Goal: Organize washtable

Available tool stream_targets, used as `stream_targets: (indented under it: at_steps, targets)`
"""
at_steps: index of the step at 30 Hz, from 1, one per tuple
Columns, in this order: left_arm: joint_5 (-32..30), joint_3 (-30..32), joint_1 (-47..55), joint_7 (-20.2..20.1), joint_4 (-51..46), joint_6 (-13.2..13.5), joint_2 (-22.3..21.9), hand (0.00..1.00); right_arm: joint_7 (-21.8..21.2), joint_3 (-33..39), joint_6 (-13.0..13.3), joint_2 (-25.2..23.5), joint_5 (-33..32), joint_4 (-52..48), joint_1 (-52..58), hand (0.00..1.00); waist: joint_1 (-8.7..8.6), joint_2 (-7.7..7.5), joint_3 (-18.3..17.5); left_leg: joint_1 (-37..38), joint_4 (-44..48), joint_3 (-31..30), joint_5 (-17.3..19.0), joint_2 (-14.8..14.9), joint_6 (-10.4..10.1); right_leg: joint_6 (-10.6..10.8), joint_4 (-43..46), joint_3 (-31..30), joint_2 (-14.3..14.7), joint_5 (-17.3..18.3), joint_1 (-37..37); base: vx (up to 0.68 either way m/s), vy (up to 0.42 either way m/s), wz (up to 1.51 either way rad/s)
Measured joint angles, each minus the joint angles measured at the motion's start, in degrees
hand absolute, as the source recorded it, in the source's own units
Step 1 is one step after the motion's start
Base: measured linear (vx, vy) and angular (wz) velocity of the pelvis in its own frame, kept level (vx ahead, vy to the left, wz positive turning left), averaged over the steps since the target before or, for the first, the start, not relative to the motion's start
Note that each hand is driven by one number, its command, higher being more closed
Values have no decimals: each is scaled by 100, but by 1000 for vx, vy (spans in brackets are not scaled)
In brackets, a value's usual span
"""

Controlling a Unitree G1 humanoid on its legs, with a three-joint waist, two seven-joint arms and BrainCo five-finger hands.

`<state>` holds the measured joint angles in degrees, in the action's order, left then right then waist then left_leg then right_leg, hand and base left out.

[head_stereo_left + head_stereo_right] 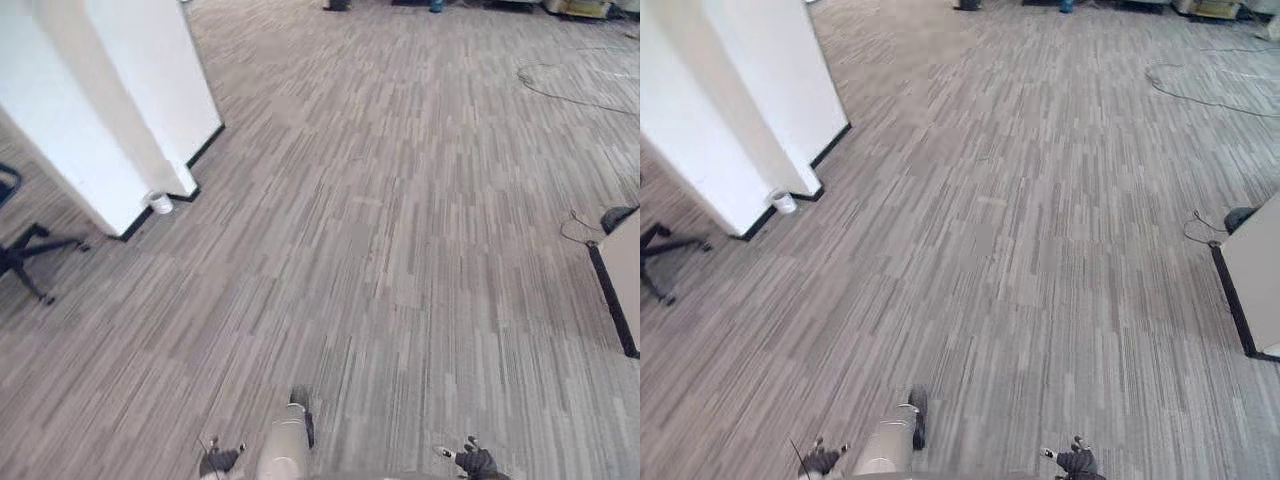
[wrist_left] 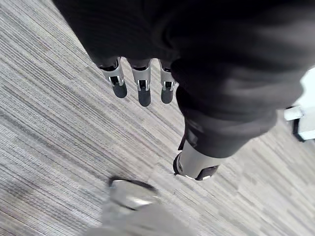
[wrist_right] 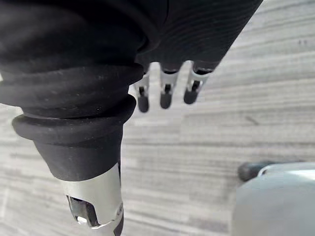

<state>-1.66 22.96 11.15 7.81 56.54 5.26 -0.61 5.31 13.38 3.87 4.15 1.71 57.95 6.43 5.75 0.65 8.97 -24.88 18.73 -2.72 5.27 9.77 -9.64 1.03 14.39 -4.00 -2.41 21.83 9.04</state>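
Both hands hang low over a grey striped carpet [image 1: 380, 250], at the near edge of the head views. The left hand [image 1: 218, 462] is slack: its fingers [image 2: 143, 93] hang straight, side by side with small gaps, the thumb [image 2: 194, 164] stands off from them, and nothing lies between. The right hand [image 1: 476, 463] is the same, with fingers [image 3: 166, 96] straight and a little apart, thumb [image 3: 93, 206] off to one side, and only carpet beyond the dark tips. Neither hand touches anything. On the robot's left stands a white partition [image 1: 100, 120] with a dark strip along its foot. A small white cup-like thing [image 1: 161, 203] sits on the carpet just beside the partition's near corner. Further left, the black base of a chair [image 1: 25, 255] pokes in from the edge. At the right edge a pale board [image 1: 625, 270] with a dark rim leans into view, with a dark lump [image 1: 615, 215] touching its far end. A thin cable [image 1: 570, 85] loops on the carpet well beyond the board. Where the washtable stands I cannot tell.
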Motion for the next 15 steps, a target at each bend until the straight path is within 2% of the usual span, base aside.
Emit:
stream_targets:
  at_steps: [1,2,3,4,5,6,7,8,9,10,11,13,15]
  targets:
    - [0,6,204,-4,27,-1,113,0,-4,40,-5,-202,8,40,74,0,133,-234,-237,-196,585,190,-228,-195,5,9,23,-295,-232,242,-14,654,433,-119]
    - [-1,20,286,-4,24,6,191,0,-12,34,0,-320,23,79,151,0,144,-393,-363,-300,838,258,-208,-287,36,-5,46,-413,-364,275,-8,700,358,-86]
    - [-5,92,310,15,79,2,273,0,-57,38,8,-546,70,133,144,0,108,-648,-473,-374,1398,337,122,-435,438,26,502,-639,-507,240,-59,688,341,-45]
    - [-2,110,222,1,232,-5,367,0,-68,154,24,-721,61,138,142,0,48,-712,-457,-252,1803,479,547,-540,596,248,1368,-841,-608,61,-276,689,346,-31]
    - [-5,107,195,-3,282,-11,405,0,-84,170,20,-755,62,161,132,0,38,-752,-454,-119,1918,566,703,-602,714,344,1867,-919,-649,-102,-406,522,311,-23]
    - [-5,88,174,-5,358,-12,444,0,-147,188,23,-766,61,255,99,0,13,-776,-457,136,1990,746,912,-651,847,598,2635,-948,-716,-491,-624,504,283,-28]
    - [-8,17,177,-4,418,-25,488,0,-207,198,25,-739,65,336,27,0,-42,-771,-454,442,1969,907,1082,-704,986,980,3333,-922,-797,-986,-851,575,303,-39]
    - [-13,-73,133,-7,478,-45,520,0,-273,240,78,-664,61,363,-10,0,-96,-704,-417,877,1851,996,1279,-741,1093,1002,4103,-668,-809,-1110,-1158,619,308,-52]
    - [-15,-108,109,-10,481,-43,520,0,-297,255,93,-612,64,373,-57,0,-149,-671,-397,1356,1596,1119,1441,-748,1169,631,4576,-403,-745,-892,-1498,472,216,-54]
    - [-16,-117,109,-11,488,-44,520,0,-301,258,103,-601,61,373,-75,0,-176,-663,-395,1612,1415,1186,1514,-751,1203,438,4664,-273,-670,-776,-1659,438,173,-64]
    - [-21,-143,100,-13,496,-43,522,0,-306,262,146,-583,58,367,-103,0,-213,-639,-384,2058,1064,1299,1560,-746,1206,163,4588,34,-468,-570,-1943,409,127,-58]
    - [-24,-132,-40,-11,482,-43,503,0,-314,340,212,-588,42,340,-128,0,-274,-620,-379,2615,633,1375,1632,-719,1203,65,4087,563,-255,-358,-2351,511,81,-24]
    - [-92,-53,-221,0,468,-34,408,0,-309,467,208,-563,-3,182,-160,0,-334,-448,-338,3117,364,1360,1781,-563,1027,8,2681,951,-85,-393,-2789,530,25,13]
